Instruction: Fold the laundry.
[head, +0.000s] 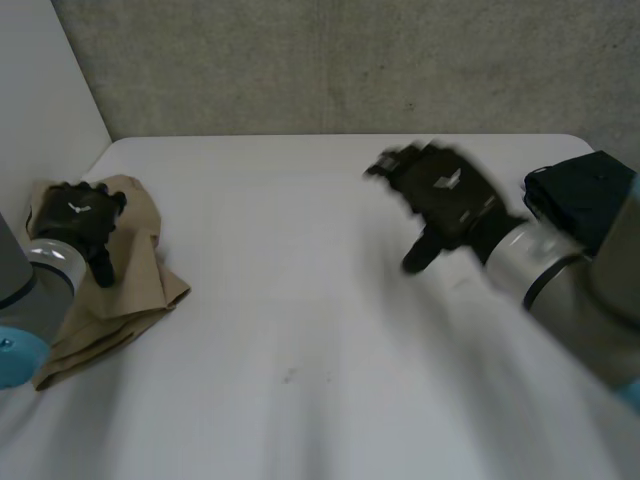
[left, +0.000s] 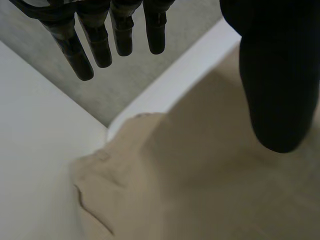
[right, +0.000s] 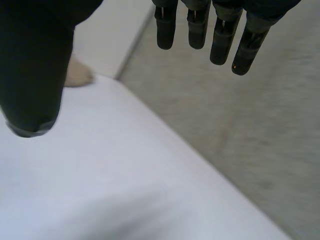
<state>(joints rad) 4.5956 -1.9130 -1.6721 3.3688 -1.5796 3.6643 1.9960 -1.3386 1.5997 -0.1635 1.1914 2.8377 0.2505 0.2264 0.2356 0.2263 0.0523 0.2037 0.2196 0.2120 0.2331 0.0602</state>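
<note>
Left hand (head: 75, 225) hangs over the tan cloth (head: 135, 290), fingers loose and straight (cloth's crumpled, long axis near-to-far along the table's (head: 300, 350) left edge), right hand (head: 445, 195) spread mid-table, holding nothing.

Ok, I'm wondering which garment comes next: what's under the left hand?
The crumpled tan cloth, near the table's edge, lies under the open left hand. Whatever the cloth itself covers is hidden.
</note>
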